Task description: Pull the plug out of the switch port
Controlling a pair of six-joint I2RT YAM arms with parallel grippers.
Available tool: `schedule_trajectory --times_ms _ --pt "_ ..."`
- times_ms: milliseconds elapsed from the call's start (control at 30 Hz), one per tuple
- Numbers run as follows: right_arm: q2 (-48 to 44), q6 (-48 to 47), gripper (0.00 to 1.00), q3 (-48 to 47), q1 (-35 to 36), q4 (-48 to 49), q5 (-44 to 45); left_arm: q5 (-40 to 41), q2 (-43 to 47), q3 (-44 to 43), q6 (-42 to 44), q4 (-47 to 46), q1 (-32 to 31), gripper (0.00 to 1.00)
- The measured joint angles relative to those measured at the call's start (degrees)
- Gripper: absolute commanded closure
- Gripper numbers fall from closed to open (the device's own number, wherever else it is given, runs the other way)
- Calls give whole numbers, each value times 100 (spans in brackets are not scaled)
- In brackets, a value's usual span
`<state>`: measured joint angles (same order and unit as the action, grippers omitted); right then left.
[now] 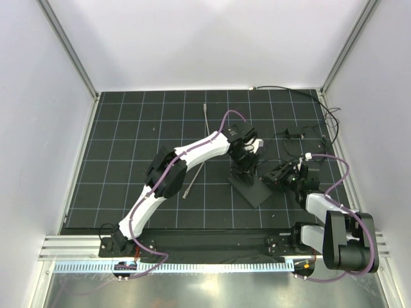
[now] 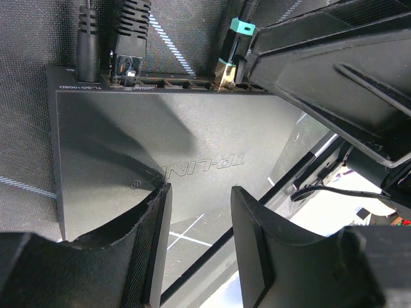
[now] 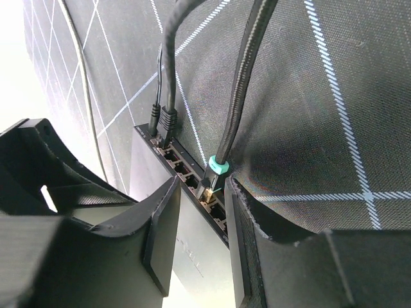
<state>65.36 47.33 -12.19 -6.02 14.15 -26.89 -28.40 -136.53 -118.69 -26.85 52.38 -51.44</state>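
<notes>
The switch (image 1: 252, 190) is a flat black box right of the mat's centre, its port row (image 3: 186, 172) facing the right arm. A dark plug (image 3: 214, 174) with a teal collar and gold tip, ending a braided black cable, sits in one port; it also shows in the left wrist view as the plug (image 2: 230, 56). My right gripper (image 3: 202, 185) is open, its fingertips either side of that plug without closing on it. My left gripper (image 2: 200, 192) is open over the switch's opposite edge (image 2: 128, 192), nothing held. From above, the left gripper (image 1: 244, 160) and right gripper (image 1: 277, 174) flank the switch.
Two more cables are plugged in at the row's end: a round power lead (image 2: 88, 38) and a black ribbed plug (image 2: 130, 38). A loose grey cable (image 1: 192, 179) lies left of the switch. Black cables (image 1: 302, 135) lie at the back right, near the frame post.
</notes>
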Motion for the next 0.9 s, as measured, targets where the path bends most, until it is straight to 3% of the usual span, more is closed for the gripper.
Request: schedule_trajectory --times_ms 433,900 --pt "44 9 60 267 -76 210 -140 -144 -35 0 -17 2 70 55" --pt "789 116 67 223 -87 942 -518 -166 -37 0 -20 2 85 55"
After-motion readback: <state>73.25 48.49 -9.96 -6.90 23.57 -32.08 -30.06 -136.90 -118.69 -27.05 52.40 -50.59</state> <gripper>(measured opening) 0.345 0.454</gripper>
